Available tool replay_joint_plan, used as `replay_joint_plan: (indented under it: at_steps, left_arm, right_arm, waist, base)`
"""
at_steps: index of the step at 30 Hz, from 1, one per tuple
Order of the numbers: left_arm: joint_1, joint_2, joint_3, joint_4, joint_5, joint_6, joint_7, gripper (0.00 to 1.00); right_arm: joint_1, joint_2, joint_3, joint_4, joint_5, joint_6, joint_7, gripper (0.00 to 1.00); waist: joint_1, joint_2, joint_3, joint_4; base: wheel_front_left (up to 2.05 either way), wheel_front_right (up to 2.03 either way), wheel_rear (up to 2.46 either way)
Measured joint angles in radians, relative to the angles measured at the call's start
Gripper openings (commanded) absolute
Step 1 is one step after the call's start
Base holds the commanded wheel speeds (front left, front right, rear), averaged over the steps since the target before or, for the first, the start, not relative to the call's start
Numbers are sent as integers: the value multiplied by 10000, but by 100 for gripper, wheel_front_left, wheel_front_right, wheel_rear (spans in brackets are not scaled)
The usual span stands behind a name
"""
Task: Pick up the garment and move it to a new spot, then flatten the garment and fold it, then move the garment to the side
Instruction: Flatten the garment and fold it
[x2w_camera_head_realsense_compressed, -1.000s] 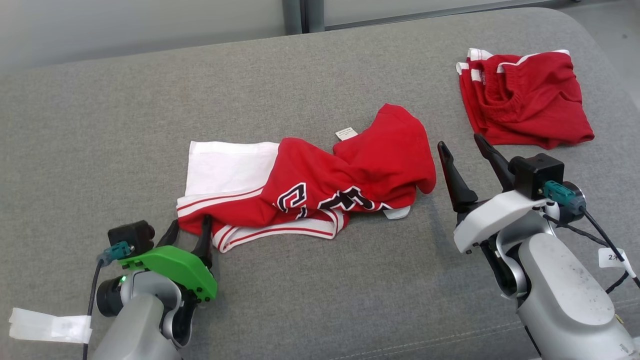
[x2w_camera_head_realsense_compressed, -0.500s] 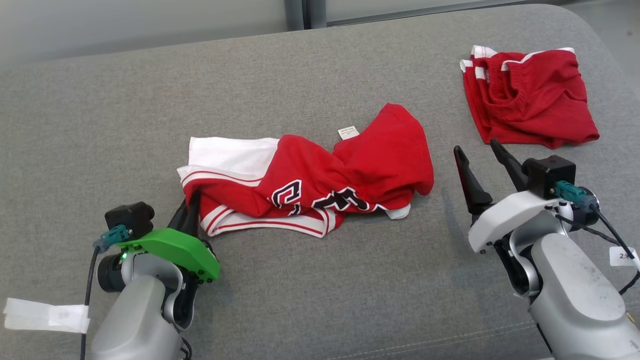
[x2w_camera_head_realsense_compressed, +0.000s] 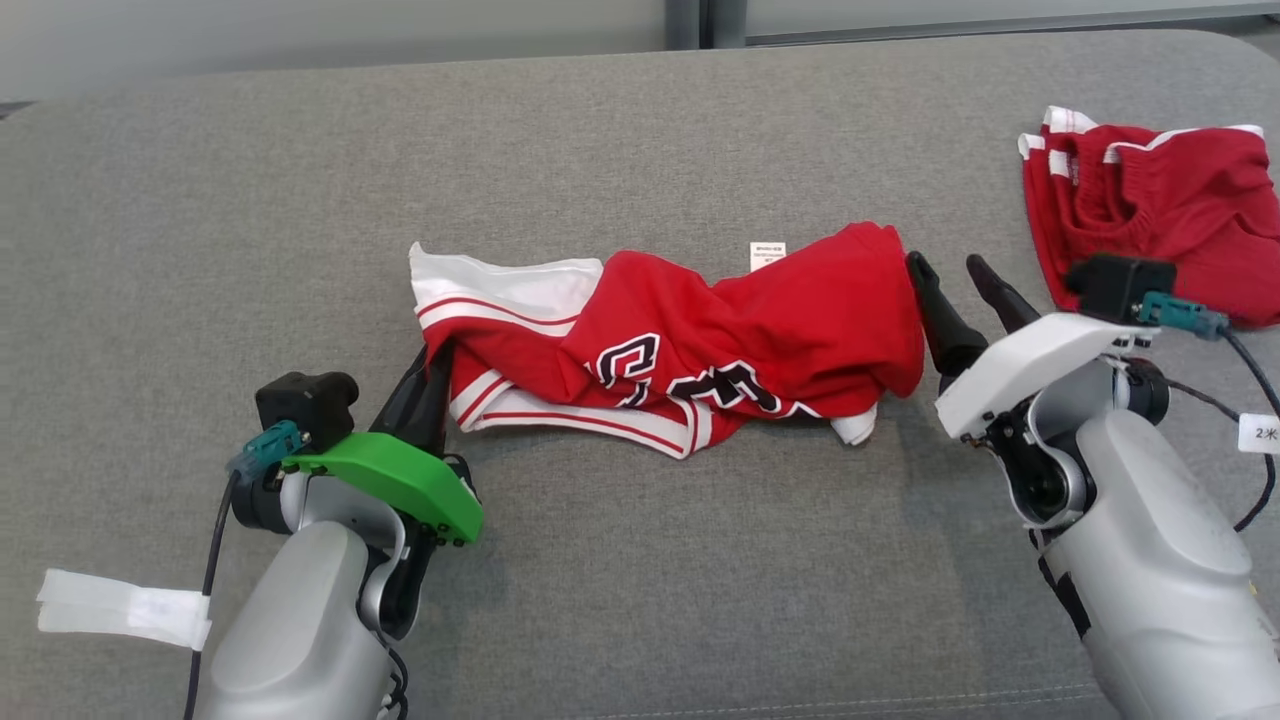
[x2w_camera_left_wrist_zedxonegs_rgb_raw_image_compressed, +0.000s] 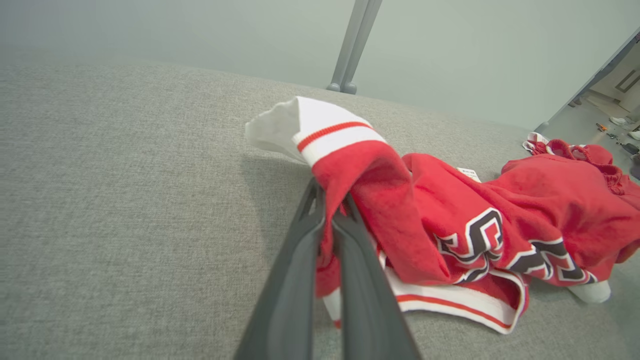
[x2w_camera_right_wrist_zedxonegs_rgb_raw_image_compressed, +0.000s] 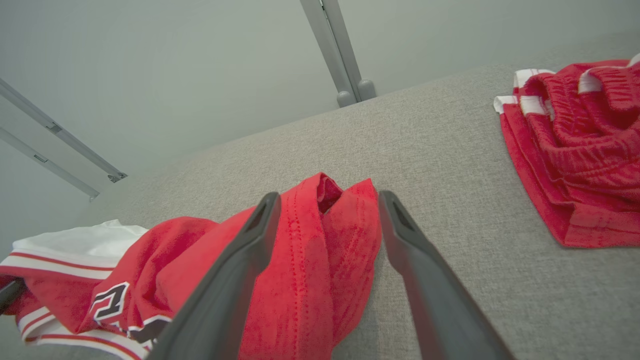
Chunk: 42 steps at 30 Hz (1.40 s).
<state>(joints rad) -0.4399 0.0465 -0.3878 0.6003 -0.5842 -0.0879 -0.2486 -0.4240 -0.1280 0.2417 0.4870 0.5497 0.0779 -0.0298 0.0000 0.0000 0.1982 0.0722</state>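
Observation:
A crumpled red garment (x2w_camera_head_realsense_compressed: 700, 340) with white bands and black lettering lies across the middle of the grey cushion (x2w_camera_head_realsense_compressed: 640, 570). My left gripper (x2w_camera_head_realsense_compressed: 432, 372) is shut on the garment's left red-and-white edge (x2w_camera_left_wrist_zedxonegs_rgb_raw_image_compressed: 330, 225), which is lifted a little. My right gripper (x2w_camera_head_realsense_compressed: 950, 275) stands open at the garment's right end. In the right wrist view its fingers (x2w_camera_right_wrist_zedxonegs_rgb_raw_image_compressed: 245, 255) straddle the red hem (x2w_camera_right_wrist_zedxonegs_rgb_raw_image_compressed: 325, 235), one in the air in front of the cloth, the other in front of bare cushion.
A second red garment (x2w_camera_head_realsense_compressed: 1160, 215) with white trim lies bunched at the back right, close behind my right wrist. White tape (x2w_camera_head_realsense_compressed: 120, 610) hangs off my left arm's cable. The cushion's front half is bare grey fabric.
My left gripper has shut on the garment's left edge and drawn it up. My right gripper has moved left and down to the garment's right end. The camera has shifted.

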Motion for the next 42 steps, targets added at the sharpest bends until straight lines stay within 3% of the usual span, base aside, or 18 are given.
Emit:
replay_joint_plan:
  at_steps: [15, 16, 17, 18, 22, 23, 30, 36, 42]
  left_arm:
    - [44, -59, -399, -389, 130, -58, -2, 0]
    - [50, -59, -391, -416, 157, -58, -2, 0]
    - [57, -61, -382, -453, 178, -58, -2, 0]
    - [70, -63, -372, -495, 186, -58, -2, 0]
    - [167, -71, -316, -594, 186, -58, -4, 0]
    - [179, -71, -299, -604, 186, -58, -4, 0]
    - [198, -79, -27, -817, 211, -33, -4, 0]
    - [179, -86, 617, -1490, 360, 92, -21, 0]
    - [9, 54, 1302, -2435, 587, 196, -33, 0]
  right_arm:
    - [-1475, -571, 351, 1411, 251, 253, 2370, 100]
    - [-1555, -589, 385, 1444, 251, 270, 2435, 87]
    - [-1651, -593, 433, 1488, 251, 276, 2456, 64]
    - [-1727, -593, 489, 1501, 255, 290, 2529, 48]
    - [-1942, -564, 546, 1674, 594, 360, 2838, 19]
    - [-1955, -564, 558, 1732, 644, 360, 2911, 0]
    - [-2289, -614, 558, 1737, 675, 382, 2635, 0]
    - [-2768, -698, 512, 1302, 654, 451, 1609, 0]
    - [-3087, -1185, 472, 982, 380, 453, 690, 0]
  waist:
    - [0, 0, 527, 754]
    - [0, 0, 559, 787]
    - [0, 0, 587, 816]
    - [0, 0, 606, 837]
    - [0, 0, 632, 860]
    - [0, 0, 633, 857]
    - [0, 0, 628, 776]
    - [0, 0, 516, 602]
    - [0, 0, 358, 392]
  base:
    - [0, 0, 0]
    - [0, 0, 0]
    - [0, 0, 0]
    - [0, 0, 0]
    - [0, 0, 0]
    - [0, 0, 0]
    - [0, 0, 0]
    - [0, 0, 0]
    - [0, 0, 0]
